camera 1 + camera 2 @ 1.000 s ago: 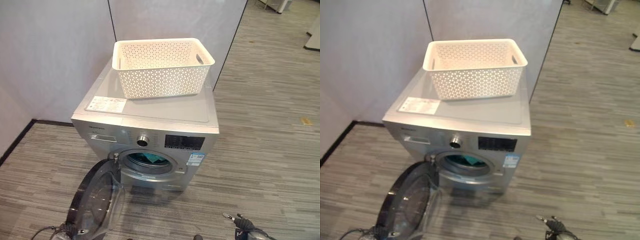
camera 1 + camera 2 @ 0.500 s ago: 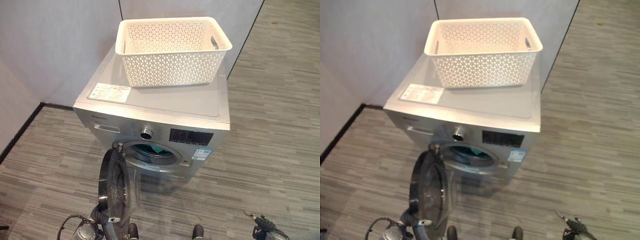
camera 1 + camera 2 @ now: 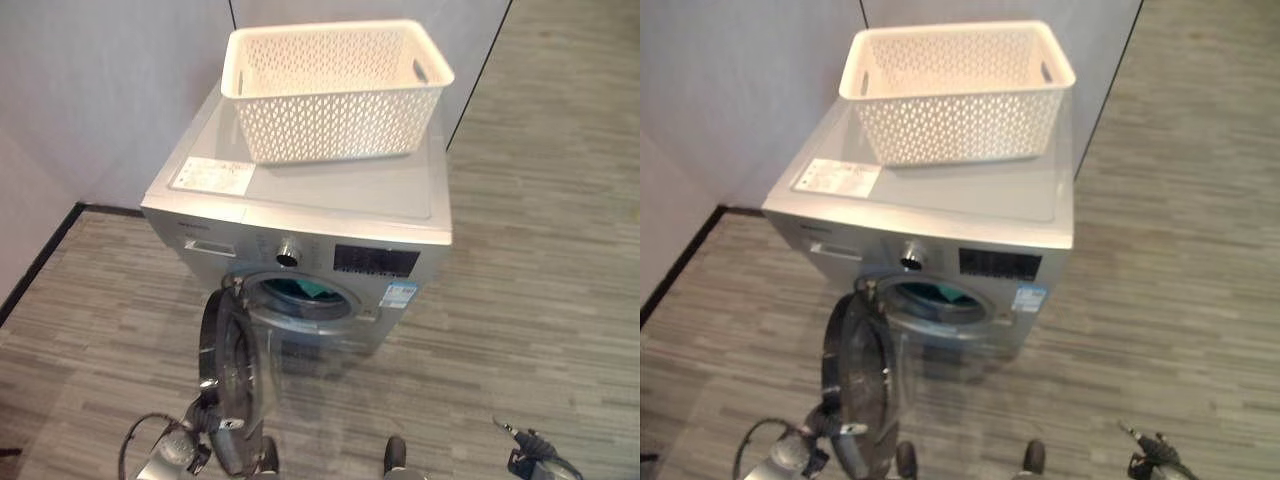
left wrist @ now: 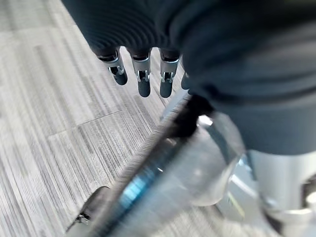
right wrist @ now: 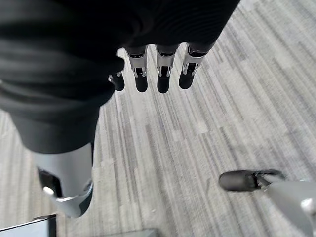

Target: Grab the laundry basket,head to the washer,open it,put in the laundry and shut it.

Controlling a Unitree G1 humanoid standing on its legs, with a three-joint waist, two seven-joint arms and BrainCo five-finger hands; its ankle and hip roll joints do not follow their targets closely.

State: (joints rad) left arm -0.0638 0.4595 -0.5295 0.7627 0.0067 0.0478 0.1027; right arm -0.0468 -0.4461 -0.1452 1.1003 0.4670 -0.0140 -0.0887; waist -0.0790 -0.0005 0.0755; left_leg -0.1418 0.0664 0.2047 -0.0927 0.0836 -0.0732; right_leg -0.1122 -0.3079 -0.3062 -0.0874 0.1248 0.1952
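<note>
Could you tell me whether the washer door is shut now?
No, the door hangs swung out from the washer, leaving the drum opening with teal laundry uncovered.

One washer (image 3: 300,215) stands on the floor, with one round door (image 3: 228,375) hanging open at its front. One white laundry basket (image 3: 335,90) sits on its top. One bundle of teal laundry (image 3: 300,290) shows inside the drum. One control knob (image 3: 288,251) and one white label sheet (image 3: 212,176) mark the machine.
</note>
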